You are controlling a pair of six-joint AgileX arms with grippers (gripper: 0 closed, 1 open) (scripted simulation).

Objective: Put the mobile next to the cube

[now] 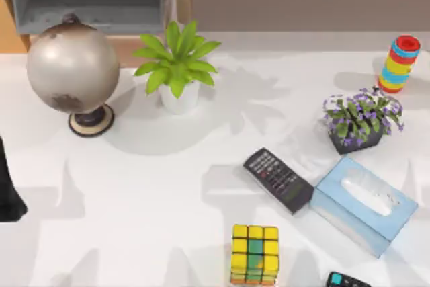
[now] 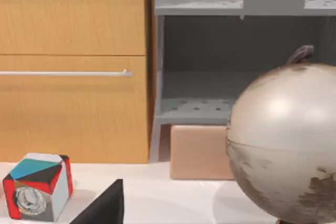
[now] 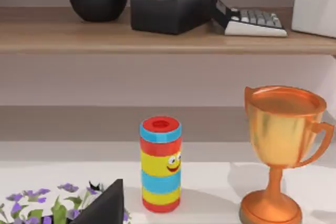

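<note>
The cube (image 1: 254, 255), mostly yellow with green and teal squares and an orange lower edge, stands near the table's front edge, a little right of the middle. The mobile is partly in view at the front edge, right of the cube. My left arm (image 1: 8, 189) is a dark shape parked at the table's left edge, far from the cube. A dark part of my left gripper (image 2: 104, 206) juts into the left wrist view, facing the globe and cabinet. A dark part of my right gripper (image 3: 105, 205) juts into the right wrist view, near the purple flowers.
A black keypad remote (image 1: 277, 179) and a pale blue tissue box (image 1: 363, 203) lie right of the cube, the small black mobile with a teal patch (image 1: 346, 280) at the front edge. Globe (image 1: 72, 68), green plant (image 1: 177, 65), purple flower pot (image 1: 359, 122), striped toy (image 1: 398, 64) and trophy (image 3: 283, 150) stand at the back.
</note>
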